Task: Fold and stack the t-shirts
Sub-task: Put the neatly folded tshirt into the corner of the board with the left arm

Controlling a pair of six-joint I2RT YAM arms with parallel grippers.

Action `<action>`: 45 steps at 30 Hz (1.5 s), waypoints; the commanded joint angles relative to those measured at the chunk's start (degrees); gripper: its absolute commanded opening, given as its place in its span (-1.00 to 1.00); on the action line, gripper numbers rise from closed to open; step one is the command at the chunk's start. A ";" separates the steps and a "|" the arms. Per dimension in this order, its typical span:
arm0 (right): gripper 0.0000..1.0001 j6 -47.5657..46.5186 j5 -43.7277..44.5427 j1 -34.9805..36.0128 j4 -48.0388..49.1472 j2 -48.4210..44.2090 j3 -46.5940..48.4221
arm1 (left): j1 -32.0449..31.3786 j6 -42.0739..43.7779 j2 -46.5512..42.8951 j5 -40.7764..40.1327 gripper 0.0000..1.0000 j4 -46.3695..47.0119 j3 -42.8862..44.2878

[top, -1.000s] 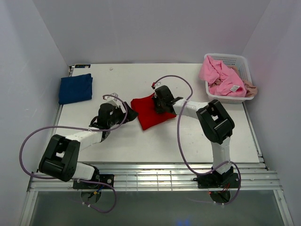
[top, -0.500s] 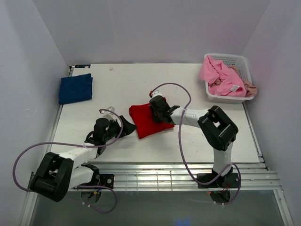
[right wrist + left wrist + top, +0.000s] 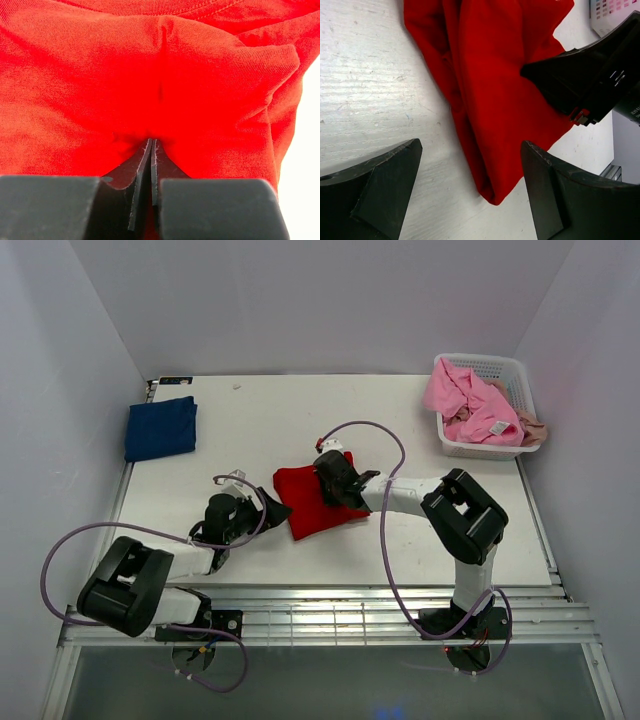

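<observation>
The left gripper (image 3: 268, 511) stands wide open and holds nothing, with the near corner of the red shirt (image 3: 300, 512) lying between its fingers. The shirt is folded, mid-table. On its far side the right gripper (image 3: 328, 483) is closed, pinching the cloth. The navy shirt (image 3: 160, 427) lies far left, and a pink shirt (image 3: 468, 405) fills the basket (image 3: 516, 370) far right.

Red t-shirt (image 3: 303, 508) folded, centre; navy t-shirt (image 3: 161, 427) apparently folded, far left
</observation>
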 commanded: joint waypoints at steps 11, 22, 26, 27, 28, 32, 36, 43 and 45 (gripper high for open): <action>-0.85 1.60 -1.41 2.25 -7.69 0.37 -2.90 | -3.26 -5.09 7.30 -1.05 0.82 10.30 -1.97; -0.85 1.95 -0.97 2.60 -7.42 -1.66 -4.39 | -7.74 -7.82 13.02 -5.89 0.82 16.01 -1.18; -0.85 2.04 -1.32 2.86 -7.07 -2.10 -4.74 | -9.06 -9.05 15.83 -6.68 0.81 18.12 0.14; -0.85 2.13 -1.41 2.95 -7.07 -2.01 -4.75 | -9.59 -9.31 16.44 -7.12 0.82 18.65 0.40; -0.85 2.13 -1.32 3.04 -7.07 -2.10 -4.75 | -10.55 -9.49 17.49 -7.56 0.82 18.83 1.19; -0.85 2.13 -1.32 3.30 -6.98 -2.45 -4.83 | -12.75 -10.02 19.79 -9.49 0.81 19.36 3.04; -0.85 2.13 -1.15 3.56 -6.98 -3.24 -5.01 | -13.81 -9.93 21.37 -10.90 0.80 19.36 4.18; -0.85 2.13 -1.06 4.18 -6.72 -4.03 -5.10 | -15.04 -10.02 24.79 -11.95 0.79 19.36 6.38; -0.85 2.13 -1.06 4.27 -6.89 -4.21 -5.10 | -15.22 -9.93 25.76 -12.22 0.78 19.36 6.99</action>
